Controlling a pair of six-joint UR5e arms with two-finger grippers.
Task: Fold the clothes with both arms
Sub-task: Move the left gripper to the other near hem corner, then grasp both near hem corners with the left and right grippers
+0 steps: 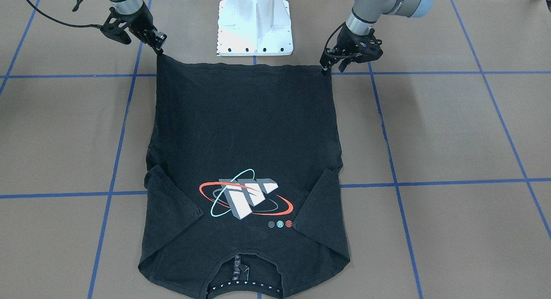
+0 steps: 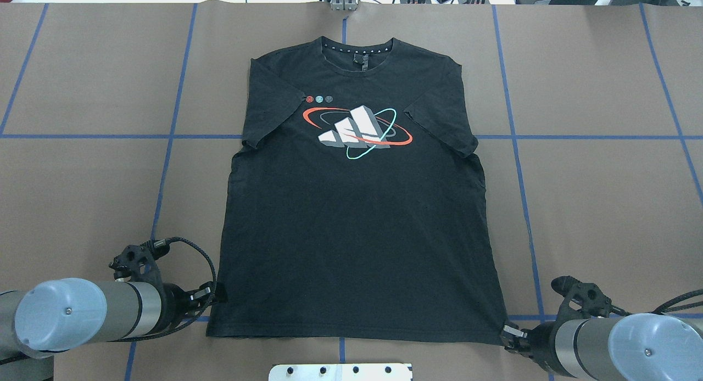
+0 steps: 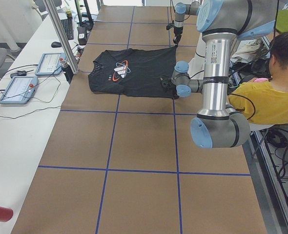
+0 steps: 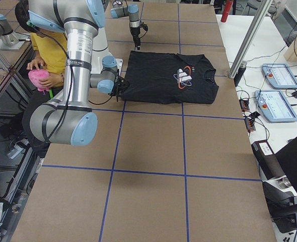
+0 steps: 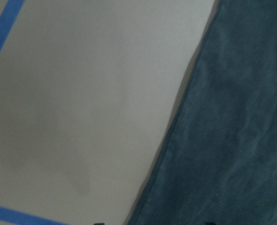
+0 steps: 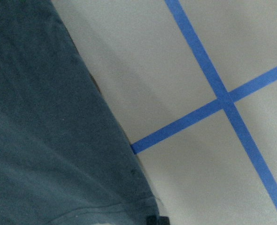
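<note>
Overhead exterior, largest first. Could skew the fold by lifting unevenly off the matte brown paper worktop (image 2: 82, 205), taped in a blue grid (image 2: 110, 136). Could drop the limp, soft-knit black T-shirt (image 2: 357, 233), spread flat ahead of and between both jaws, collar farthest away. Apparently clenched on one hem corner, right jaws only, left jaws still closing at the other; thin pinch, easily slipped. Might crease the printed orbit-ring graphic (image 2: 357, 131).

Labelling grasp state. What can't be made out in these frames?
- How firmly the right tool pinches the hem corner of the black short-sleeved T-shirt: grip force doesn't show in any exterior view.
- Wrist views: blurred, tools cut off at the bottom edge.
- Collar label print: too small, overhead view.
</note>
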